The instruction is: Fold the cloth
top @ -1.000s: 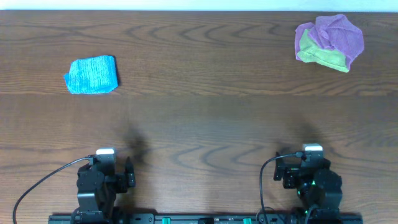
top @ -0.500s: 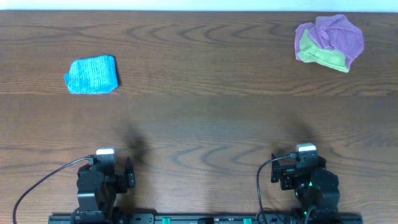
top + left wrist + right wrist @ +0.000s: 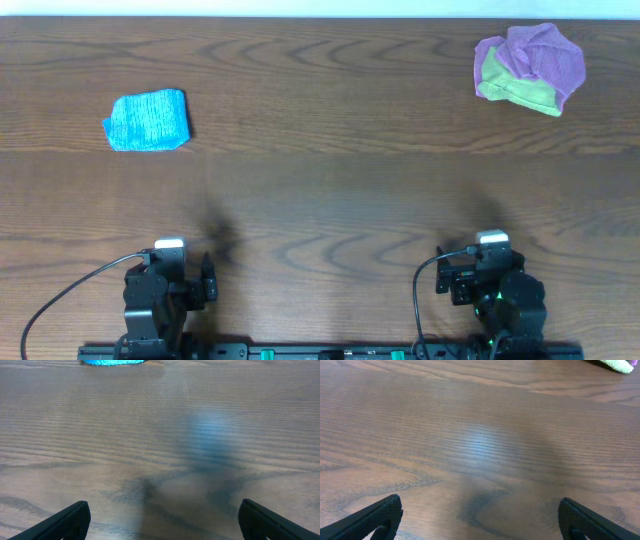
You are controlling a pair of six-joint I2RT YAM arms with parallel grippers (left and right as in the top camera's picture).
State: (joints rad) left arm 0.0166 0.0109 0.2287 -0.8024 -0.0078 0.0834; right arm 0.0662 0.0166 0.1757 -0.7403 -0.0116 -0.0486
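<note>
A blue cloth (image 3: pixel 147 120) lies folded into a small pad at the far left of the wooden table; its near edge shows at the top of the left wrist view (image 3: pixel 114 362). A crumpled purple and yellow-green cloth pile (image 3: pixel 529 68) lies at the far right; its green edge shows in the right wrist view (image 3: pixel 619 364). My left gripper (image 3: pixel 162 519) is open and empty over bare wood near the front edge, far from the blue cloth. My right gripper (image 3: pixel 480 519) is open and empty over bare wood, far from the pile.
Both arm bases (image 3: pixel 165 295) (image 3: pixel 495 295) sit at the table's front edge with black cables beside them. A white wall strip runs along the far edge (image 3: pixel 320 8). Bare wood lies between the cloths and the arms.
The right arm has shifted slightly to the left since a second ago. The cloths and the left arm have not moved.
</note>
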